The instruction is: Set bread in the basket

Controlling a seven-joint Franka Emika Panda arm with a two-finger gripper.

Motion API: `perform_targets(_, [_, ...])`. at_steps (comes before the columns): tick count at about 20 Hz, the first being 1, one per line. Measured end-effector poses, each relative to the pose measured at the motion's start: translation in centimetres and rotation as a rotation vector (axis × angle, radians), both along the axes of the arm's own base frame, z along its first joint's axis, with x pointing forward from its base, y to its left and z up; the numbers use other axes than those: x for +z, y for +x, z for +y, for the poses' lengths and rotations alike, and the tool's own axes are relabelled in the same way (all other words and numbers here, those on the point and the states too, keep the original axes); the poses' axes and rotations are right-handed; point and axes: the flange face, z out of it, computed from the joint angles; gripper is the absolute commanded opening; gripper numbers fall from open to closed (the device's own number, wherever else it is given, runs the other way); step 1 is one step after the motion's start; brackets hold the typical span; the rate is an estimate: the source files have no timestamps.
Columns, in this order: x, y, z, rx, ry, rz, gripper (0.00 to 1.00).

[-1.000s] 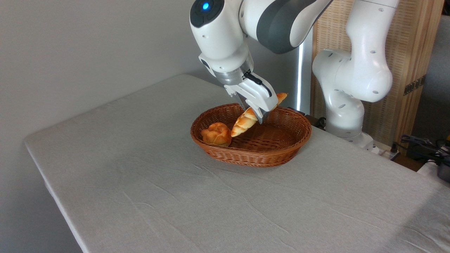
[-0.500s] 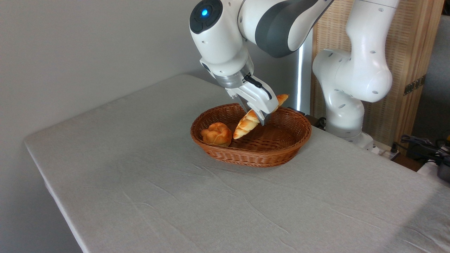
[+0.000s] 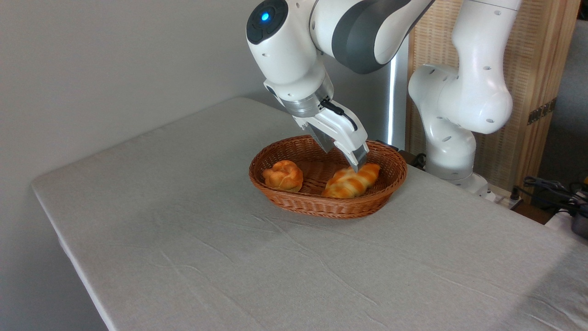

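Released since the earlier frames, the bread (image 3: pixel 351 180) no longer hangs tilted in the claw (image 3: pixel 351 158) but lies flat on the floor of the basket (image 3: pixel 294 204), in its right half. Its long axis runs roughly along the basket's length, the right tip slightly raised toward the rim. The claw stands directly above the loaf's upper edge, apart from it or barely so, gripping nothing; its fingers appear parted, though the gap is hard to read from this angle. A round roll (image 3: pixel 283 175) rests at the basket's left end, well apart from the bread. The worktop (image 3: pixel 229 266) carries the basket. Judged complete: the coming move is a straight lift clear of the loaf.
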Motion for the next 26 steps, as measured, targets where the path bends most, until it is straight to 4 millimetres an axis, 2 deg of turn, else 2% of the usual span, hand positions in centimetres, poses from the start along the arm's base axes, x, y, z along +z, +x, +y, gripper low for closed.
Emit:
perform_targets(3, [0.3,0.2,0.3,-0.049,0.045,-0.02,1.0])
perform_targets(5, [2.2,1.1,0.3,-0.058,0.052,-0.076,1.0])
perform_targets(8, [7.3,3.1,0.9,-0.041,0.053,-0.198,1.0])
perform_targets(10, [11.2,4.8,2.0,-0.012,0.055,-0.286,1.0])
perform_targets(13, [15.1,8.1,2.9,0.022,0.061,-0.408,1.0])
perform_targets(15, [15.9,10.6,2.0,0.032,0.076,-0.434,1.0])
perform_targets(16, [16.0,12.4,0.8,0.059,0.094,-0.439,1.0])
perform_targets(18, [15.7,14.1,-0.1,0.084,0.109,-0.451,1.0])
perform_targets(23, [16.4,15.9,-0.2,0.178,0.13,-0.5,1.0])
perform_targets(26, [16.1,16.3,-2.2,0.159,0.161,-0.5,1.0])
